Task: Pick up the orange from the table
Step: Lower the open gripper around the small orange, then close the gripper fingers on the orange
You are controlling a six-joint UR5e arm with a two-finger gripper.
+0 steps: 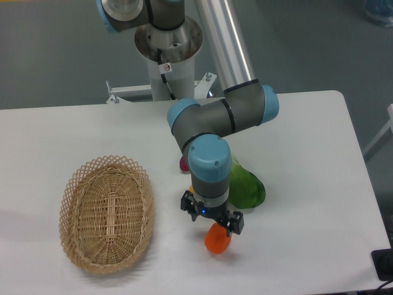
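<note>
Here the tool [213, 222] sits directly over the orange [218, 240] on the desk [307, 184], not clasping it; a green vegetable [247, 187] lies nearby.

Empty oval wicker basket [106, 214], green vegetable [249, 187], small pink-red item [183, 164] partly hidden.

The orange [218, 239] lies on the table [307, 203], right of the basket [106, 212].

Smooth glossy plastic-looking orange [218, 239] & green vegetable [247, 187], matt white smooth table [307, 141], rough woven wicker basket [106, 212], arm w/ brushed metal tube [226, 40] & grey/blue plastic-looking joints.
</note>
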